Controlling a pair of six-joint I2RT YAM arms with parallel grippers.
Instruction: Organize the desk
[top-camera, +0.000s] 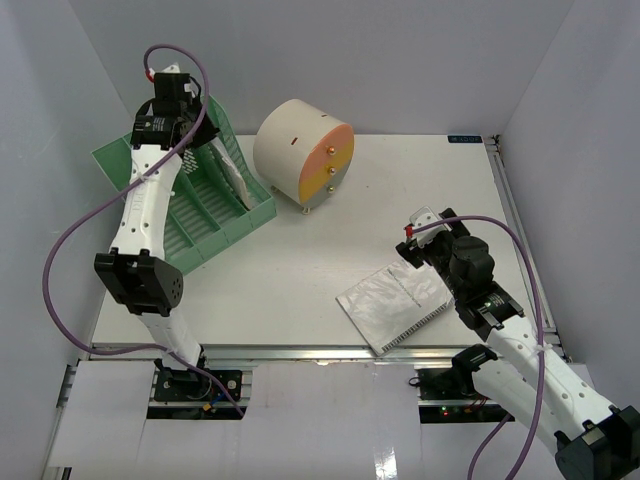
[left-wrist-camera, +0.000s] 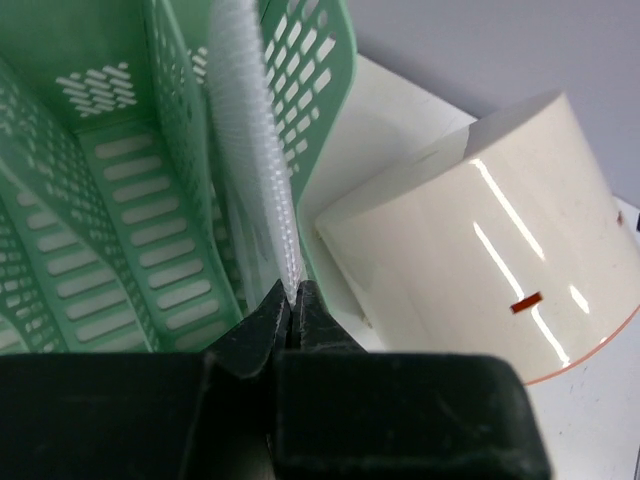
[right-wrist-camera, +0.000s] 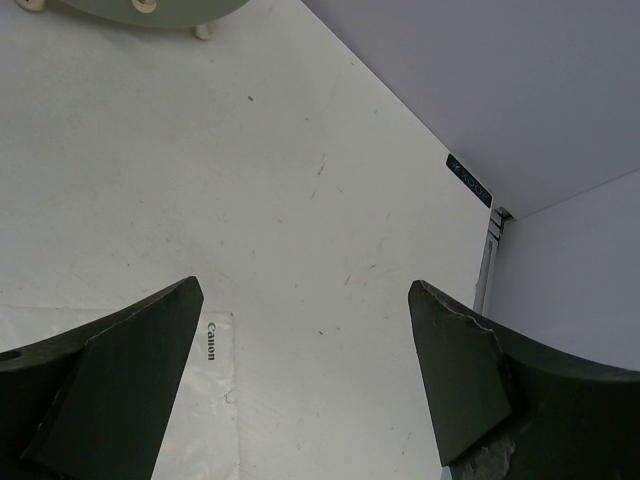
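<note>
Now | left gripper (left-wrist-camera: 290, 315) pinched shut on white mesh sleeve (left-wrist-camera: 250, 150) in green file rack (left-wrist-camera: 110, 160), clear only in wrist view | right gripper (right-wrist-camera: 305, 380) wide above desk (right-wrist-camera: 250, 180), Canon packet (right-wrist-camera: 210, 385) just below-left of it.

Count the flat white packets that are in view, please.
2. The upright packet stands in the green rack, pinched by the left gripper. The lying packet rests on the desk near the open right gripper. The left arm may hide more in the rack.

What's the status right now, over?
Left claw shut on packet in rack. Right claw open over desk, beside Canon booklet. Nothing in the way.
</note>
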